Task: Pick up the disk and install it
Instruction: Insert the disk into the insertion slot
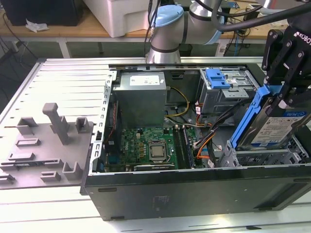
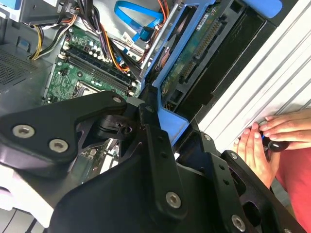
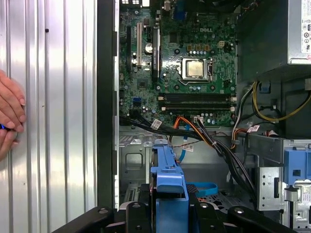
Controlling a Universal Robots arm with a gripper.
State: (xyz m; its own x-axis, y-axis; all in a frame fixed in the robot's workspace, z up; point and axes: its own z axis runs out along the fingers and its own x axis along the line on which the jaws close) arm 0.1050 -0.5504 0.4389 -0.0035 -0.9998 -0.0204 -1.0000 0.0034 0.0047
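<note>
Worktop (image 1: 63, 80) of ribbed metal carried, at the exterior view's left, a grey moulded tray (image 1: 46, 145) with upright blocks on it. Just beside the tray an open computer case (image 1: 194, 196) lay on its side.

Inside, toward the left end of the case in that view, a grey power supply (image 1: 141, 97) sat next to a green circuit board (image 1: 143, 145) with a bare processor (image 1: 157, 152) near its middle. Orange and black cables (image 1: 204, 141) ran along the right of the board. Further right, a small blue latch (image 1: 217, 77) lay on top of a metal drive cage (image 1: 221, 99).

At the far right the hand (image 1: 285, 99) was closed on the upper end of the disk (image 1: 279, 130) — clamped on the blue bracket (image 1: 248, 119) that framed it. The disk hung tilted, label side facing the exterior camera, its lower end down at a silver bay (image 1: 257, 158) in the right corner of the case. Whether it touched the bay could not be told.

In the first wrist view the bracket (image 3: 167, 177) was pinched between the two sides of the hand, above the inside of the case — and a person's fingers (image 3: 12, 104) showed over the worktop, outside the case wall.
</note>
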